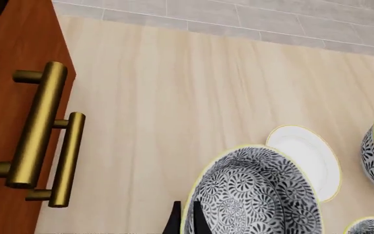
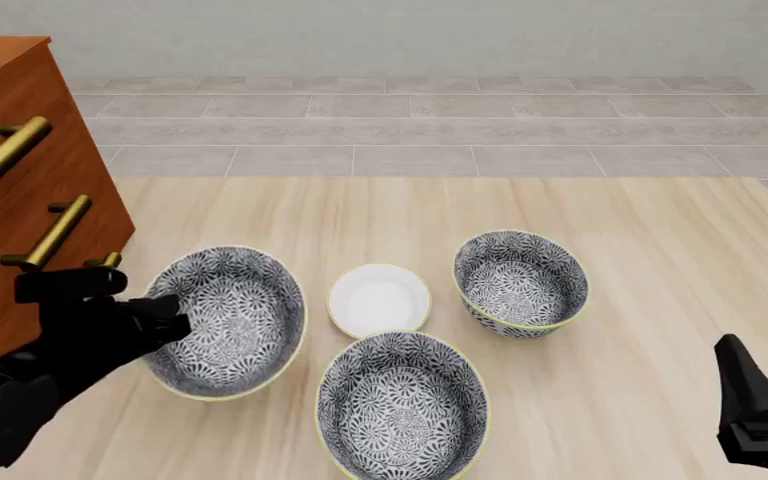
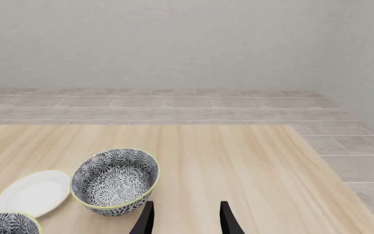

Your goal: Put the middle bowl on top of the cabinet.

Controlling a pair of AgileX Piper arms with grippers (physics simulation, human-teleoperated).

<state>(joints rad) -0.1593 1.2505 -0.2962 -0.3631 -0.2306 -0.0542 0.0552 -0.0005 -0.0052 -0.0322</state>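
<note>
The leftmost bowl [image 2: 231,322], deep with a grey-and-white floral pattern and a pale rim, tilts beside the cabinet [image 2: 17,215]. My left gripper [image 2: 160,322] is shut on the bowl's left rim. In the left wrist view, the fingers [image 1: 198,220] straddle the rim of the bowl [image 1: 255,195], and the cabinet [image 1: 11,87] with its brass handles stands close by. My right gripper [image 2: 755,405] hangs at the table's near right corner. It is open and empty [image 3: 185,219], and stands short of the right-hand bowl [image 3: 114,181].
Two more patterned bowls stand on the table, one near the front [image 2: 402,408] and one to the right [image 2: 520,282]. A small white dish [image 2: 379,298] lies between the three bowls. Grey tiled floor lies past the table's far edge.
</note>
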